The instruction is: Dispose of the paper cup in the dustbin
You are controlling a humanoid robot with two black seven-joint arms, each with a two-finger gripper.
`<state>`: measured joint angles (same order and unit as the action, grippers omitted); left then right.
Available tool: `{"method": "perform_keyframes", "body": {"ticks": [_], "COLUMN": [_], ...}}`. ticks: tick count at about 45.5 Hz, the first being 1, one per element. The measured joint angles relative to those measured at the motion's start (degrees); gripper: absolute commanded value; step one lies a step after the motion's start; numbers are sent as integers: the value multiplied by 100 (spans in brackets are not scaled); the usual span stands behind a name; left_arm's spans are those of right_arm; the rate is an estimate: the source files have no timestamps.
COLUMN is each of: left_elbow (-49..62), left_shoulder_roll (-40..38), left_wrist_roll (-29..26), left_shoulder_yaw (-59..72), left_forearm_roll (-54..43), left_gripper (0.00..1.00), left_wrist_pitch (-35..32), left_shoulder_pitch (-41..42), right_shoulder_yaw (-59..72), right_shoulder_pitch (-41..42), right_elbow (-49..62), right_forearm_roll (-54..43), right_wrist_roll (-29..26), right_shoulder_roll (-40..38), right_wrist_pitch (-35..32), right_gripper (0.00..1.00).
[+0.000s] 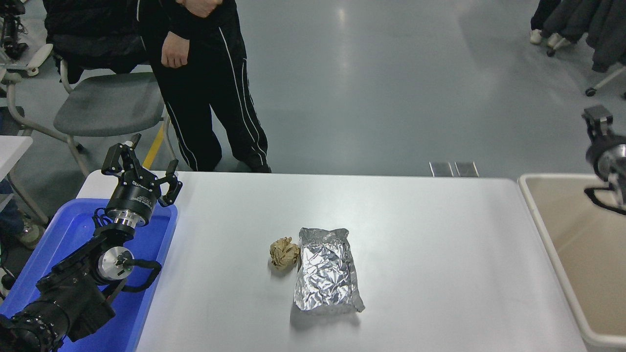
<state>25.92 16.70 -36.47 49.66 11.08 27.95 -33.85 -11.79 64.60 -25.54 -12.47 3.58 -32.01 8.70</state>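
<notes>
The beige dustbin (538, 215) stands off the table's right end, and only its left part is in view. The paper cup does not show anywhere in this view; the visible part of the bin's inside is bare. My right gripper (597, 120) is raised at the picture's right edge, above the bin's far rim, partly cut off by the frame. My left gripper (142, 161) is parked open and empty over the blue tray at the lower left.
A crumpled brown paper ball (284, 253) and a flat foil packet (326, 277) lie mid-table. A blue tray (73, 230) sits at the left edge. A person in black (205, 83) stands beyond the far edge beside a grey chair (110, 105).
</notes>
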Motion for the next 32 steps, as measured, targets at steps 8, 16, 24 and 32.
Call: {"method": "perform_keyframes", "body": {"ticks": [8, 16, 24, 32], "left_elbow": [0, 0, 0, 0], "left_shoulder_roll": [0, 0, 2, 2], "left_wrist_roll": [0, 0, 0, 0], "left_shoulder_yaw": [0, 0, 0, 0], "left_forearm_roll": [-1, -1, -1, -1], "left_gripper": [100, 100, 100, 100], "left_wrist_pitch": [0, 0, 0, 0], "left_shoulder_pitch": [0, 0, 1, 1], "right_shoulder_yaw": [-1304, -2285, -3036, -3388], "right_shoulder_pitch": [181, 35, -501, -1117], "right_elbow": [-564, -809, -1007, -1191], "right_forearm_roll": [-2, -3, 1, -2], "right_wrist_roll": [12, 303, 962, 1584], "right_shoulder_roll": [-34, 86, 399, 785], "right_wrist_pitch": [-16, -35, -45, -49], "right_gripper": [100, 100, 100, 100]}}
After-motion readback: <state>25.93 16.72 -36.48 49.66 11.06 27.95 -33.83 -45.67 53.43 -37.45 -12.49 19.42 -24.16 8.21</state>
